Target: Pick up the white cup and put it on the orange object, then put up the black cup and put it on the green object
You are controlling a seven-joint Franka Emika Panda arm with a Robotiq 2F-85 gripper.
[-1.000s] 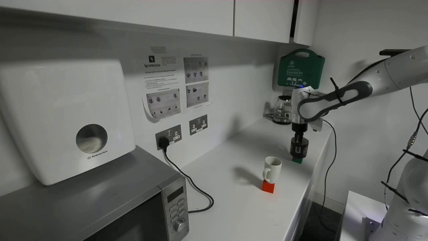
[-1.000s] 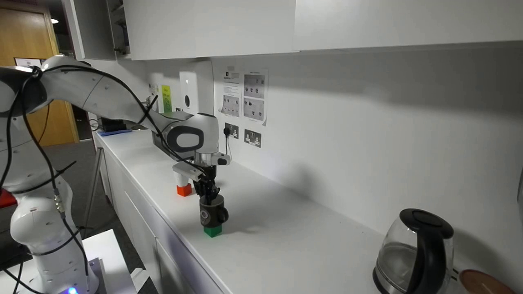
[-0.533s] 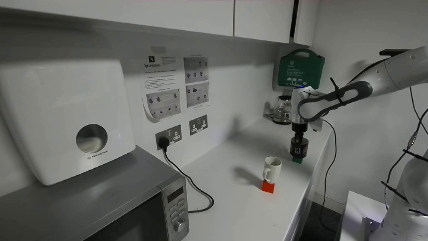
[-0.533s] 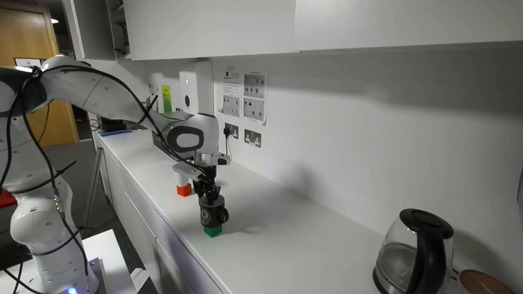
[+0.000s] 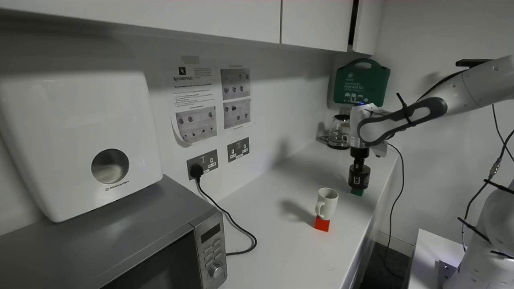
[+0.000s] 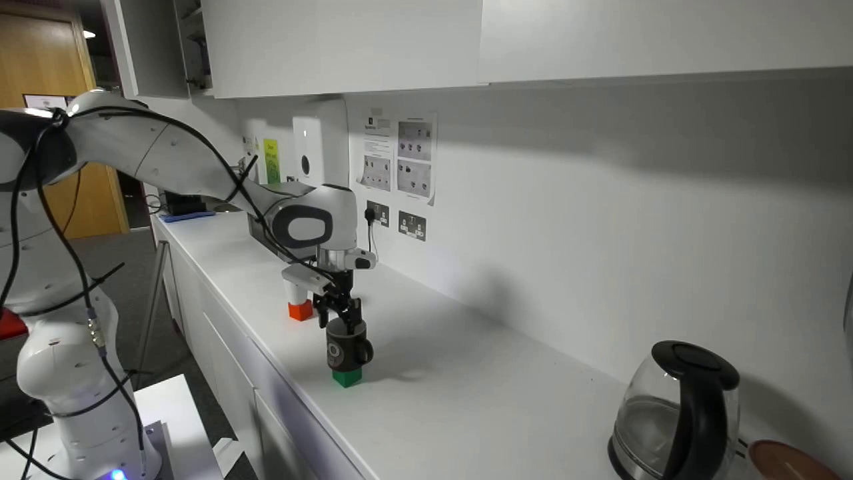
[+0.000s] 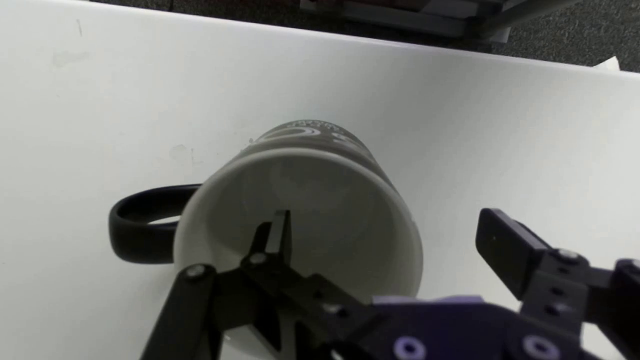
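A long white counter carries the scene, and in an exterior view we start at far left, well apart from the fingers, with a white dispenser over a microwave. Tracking right, nearer the camera than the fingers, there's the white cup standing upright on the orange block; that half looks done to us. Beyond the fingers sits a glass kettle, and then comes the action: the black cup right at the fingers, its base on the green block below them. In the wrist view, left to right, we get the handle outside the left-hand finger, that finger reaching into the mouth, the cup's side between the two, then the second finger out past the rim, apart from it. So the gripper is spread and pinching nothing, and we read this as the release. Right of the fingers, the arm stretches back to its base. Now the danger! The block is narrower than the cup, so a sideways drift on the way up could let that inner finger hook the rim and topple it. Opening wider isn't possible; whether finger and inside touch, we can't tell. A straight lift looks safest, and any low swing later could clip the white cup.
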